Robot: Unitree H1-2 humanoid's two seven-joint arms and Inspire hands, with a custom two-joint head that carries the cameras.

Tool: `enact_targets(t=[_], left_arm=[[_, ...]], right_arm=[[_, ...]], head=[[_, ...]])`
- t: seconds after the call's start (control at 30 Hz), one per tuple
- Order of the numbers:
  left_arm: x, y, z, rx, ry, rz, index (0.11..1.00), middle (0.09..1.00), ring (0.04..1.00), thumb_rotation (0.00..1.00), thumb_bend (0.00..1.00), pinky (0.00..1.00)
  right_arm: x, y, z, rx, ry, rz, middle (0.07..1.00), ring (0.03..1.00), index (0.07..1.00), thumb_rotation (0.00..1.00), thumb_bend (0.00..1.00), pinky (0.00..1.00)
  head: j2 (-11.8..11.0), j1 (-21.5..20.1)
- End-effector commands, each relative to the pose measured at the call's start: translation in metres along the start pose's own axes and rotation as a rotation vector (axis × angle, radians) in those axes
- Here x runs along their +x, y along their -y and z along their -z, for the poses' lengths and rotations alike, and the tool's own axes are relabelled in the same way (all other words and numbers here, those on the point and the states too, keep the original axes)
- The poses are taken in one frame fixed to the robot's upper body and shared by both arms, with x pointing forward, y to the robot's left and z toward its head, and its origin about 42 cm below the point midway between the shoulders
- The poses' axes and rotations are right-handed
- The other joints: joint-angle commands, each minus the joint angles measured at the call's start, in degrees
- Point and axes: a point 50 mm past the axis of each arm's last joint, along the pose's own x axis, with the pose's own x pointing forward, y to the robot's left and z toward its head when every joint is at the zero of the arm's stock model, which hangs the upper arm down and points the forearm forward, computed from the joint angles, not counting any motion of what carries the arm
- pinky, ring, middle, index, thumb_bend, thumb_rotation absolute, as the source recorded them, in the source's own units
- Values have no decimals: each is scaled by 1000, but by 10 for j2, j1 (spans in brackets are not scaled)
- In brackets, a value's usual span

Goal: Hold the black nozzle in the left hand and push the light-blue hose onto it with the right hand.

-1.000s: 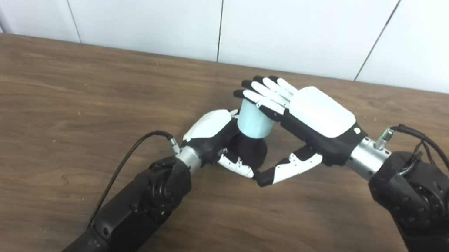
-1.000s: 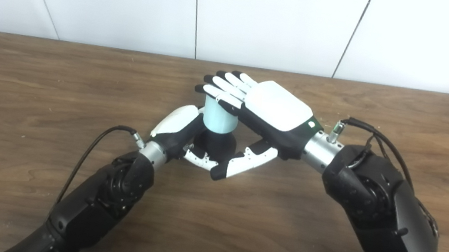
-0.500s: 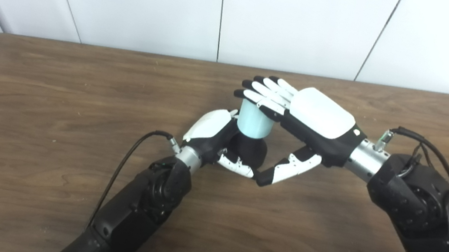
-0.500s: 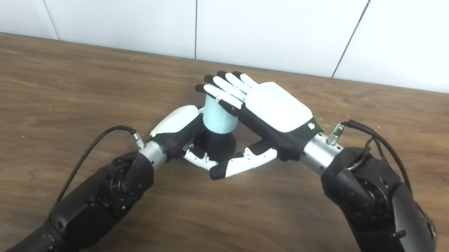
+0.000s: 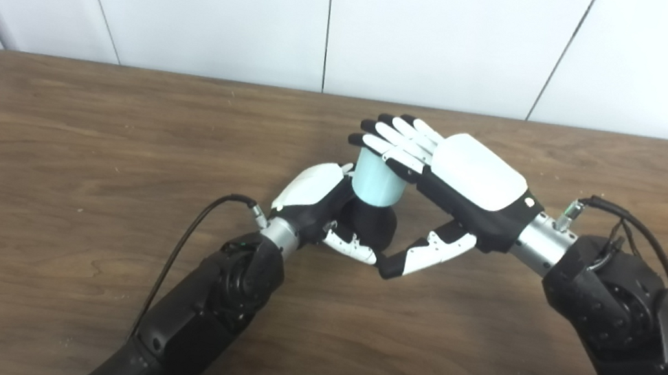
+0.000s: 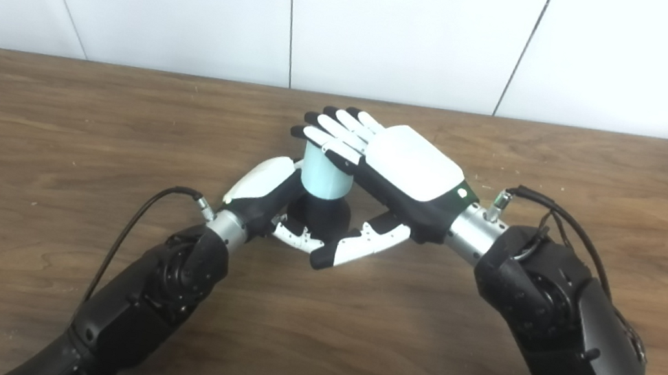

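Wooden table (image 5: 86, 133); only right eye view shows its right corner.

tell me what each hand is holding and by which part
The left hand grips the black nozzle around its side. The right hand holds nothing; its flat fingers press the light-blue hose top.

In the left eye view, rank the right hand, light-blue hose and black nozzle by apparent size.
1. right hand, clearly largest.
2. light-blue hose.
3. black nozzle; the left hand hides part of it, so ranks two and three are unsure.
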Motion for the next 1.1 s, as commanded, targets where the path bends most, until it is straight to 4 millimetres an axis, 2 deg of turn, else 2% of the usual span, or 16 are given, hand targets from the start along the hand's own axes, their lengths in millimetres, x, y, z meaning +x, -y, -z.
enact_targets(t=[0.0, 0.53, 1.07], left_arm=[[-29, 57, 61, 14, -290, 282, 480, 866, 1000, 43, 522, 1000], [-30, 58, 60, 16, -287, 283, 480, 866, 1000, 42, 521, 1000], [-29, 57, 60, 16, -290, 284, 480, 868, 1000, 42, 521, 1000]], right_arm=[[-6, -37, 7, 47, -52, -187, 1000, 1000, 974, 1000, 705, 1000], [-1, -36, 4, 48, -45, -188, 1000, 1000, 975, 1000, 706, 1000], [-2, -43, 5, 45, -44, -206, 1000, 1000, 969, 1000, 706, 1000]], head=[[1, 2], [2, 0], [3, 1]])
